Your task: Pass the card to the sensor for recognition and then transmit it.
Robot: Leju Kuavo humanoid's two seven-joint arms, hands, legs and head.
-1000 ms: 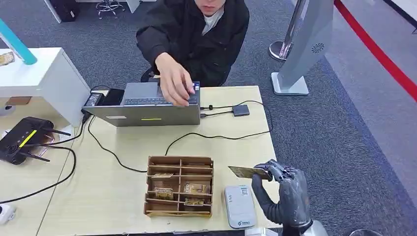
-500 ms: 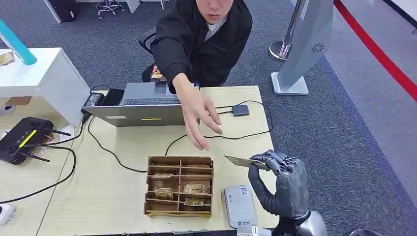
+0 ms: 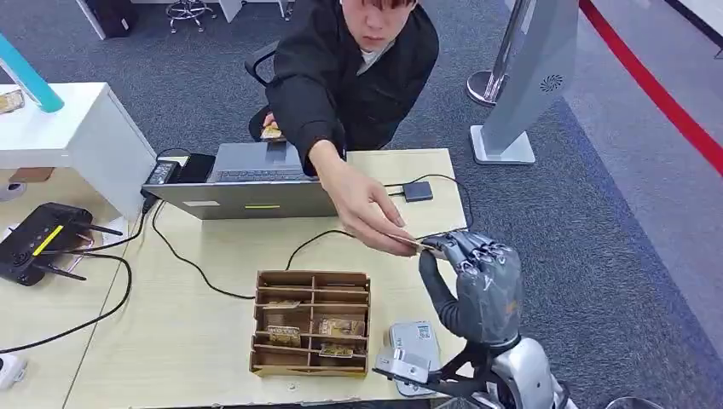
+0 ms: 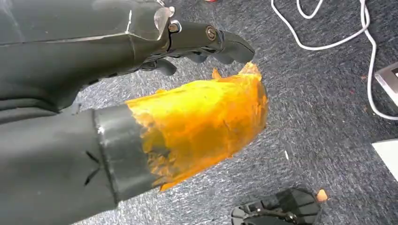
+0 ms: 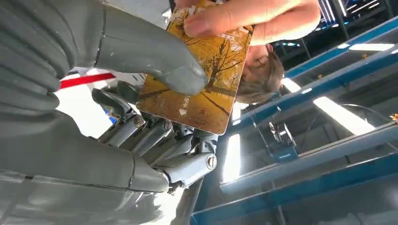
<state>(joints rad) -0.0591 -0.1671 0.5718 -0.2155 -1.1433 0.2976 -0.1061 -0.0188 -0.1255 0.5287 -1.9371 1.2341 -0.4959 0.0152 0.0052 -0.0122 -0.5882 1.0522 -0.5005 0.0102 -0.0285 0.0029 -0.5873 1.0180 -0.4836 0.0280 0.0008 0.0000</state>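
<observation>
handover at frame centre: right hand (image 3: pixel 477 285) is pinching card (image 3: pixel 407 243) while person's hand (image 3: pixel 367 209) is gripping it; mistimed release is risking a drop.

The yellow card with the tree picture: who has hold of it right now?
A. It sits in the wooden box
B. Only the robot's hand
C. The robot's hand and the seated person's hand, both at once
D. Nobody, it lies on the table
C: in the right wrist view the yellow tree-print card sits between the right hand thumb and fingers while the person's hand pinches its far edge.
</observation>
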